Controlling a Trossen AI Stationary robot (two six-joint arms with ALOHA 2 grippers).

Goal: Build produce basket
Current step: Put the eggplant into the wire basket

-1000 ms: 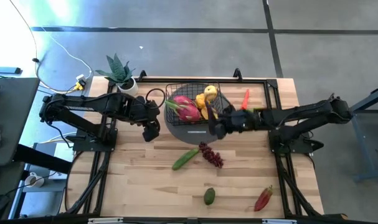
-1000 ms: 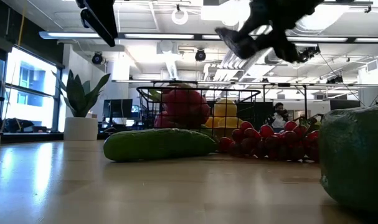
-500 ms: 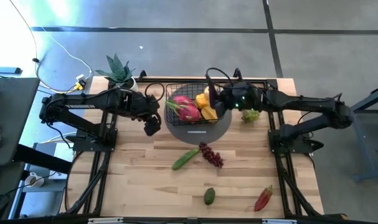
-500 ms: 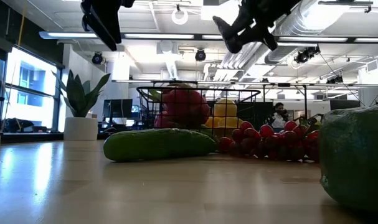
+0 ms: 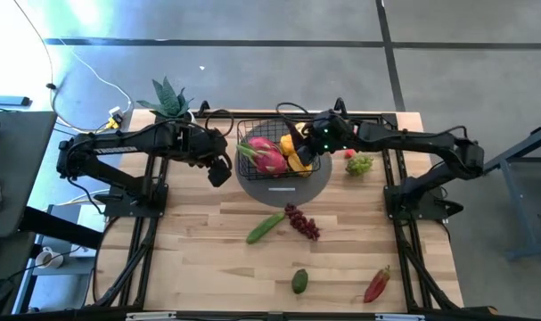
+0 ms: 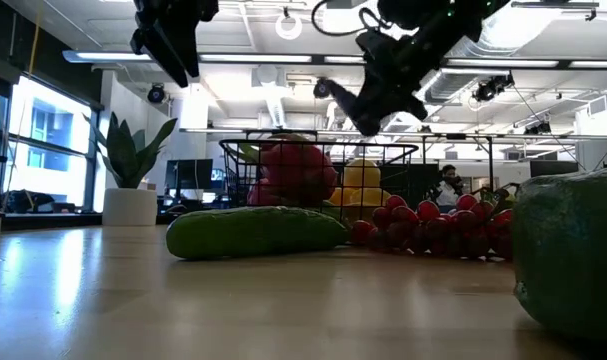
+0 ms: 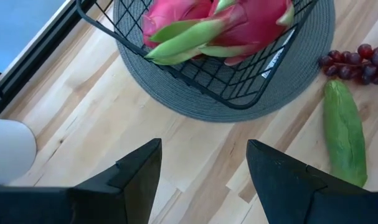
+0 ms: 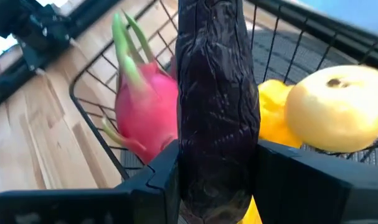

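The black wire basket (image 5: 252, 134) stands on a round grey mat (image 5: 279, 189). It holds a pink dragon fruit (image 5: 263, 154) and yellow fruits (image 5: 290, 153). My right gripper (image 5: 306, 148) hangs over the basket's right part, shut on a dark purple, wrinkled eggplant (image 8: 217, 93). My left gripper (image 5: 218, 172) hovers open to the left of the basket with nothing between its fingers. On the table nearer the front lie a cucumber (image 5: 265, 226), purple grapes (image 5: 302, 221), an avocado (image 5: 299, 281) and a red pepper (image 5: 377, 285). My right gripper pinches the eggplant's two long sides (image 8: 189, 162) between its two fingers (image 8: 157, 180). It comes slanting down from the table's right side. The eggplant runs across the fingers and sticks out to the side. It is lifted clear, above the dragon fruit and the yellow fruits.
Green grapes (image 5: 360, 164) and a red chilli (image 5: 349, 153) lie to the right of the mat, beside my right arm. A potted plant (image 5: 170, 102) stands at the far left corner. The wooden table's near half has bare room between the loose fruits.
My right gripper has swung from the basket's near right corner toward the far edge and then leftward over the basket's right part, rolling as it went and staying shut. My left gripper has drifted a little toward the far edge, still open.
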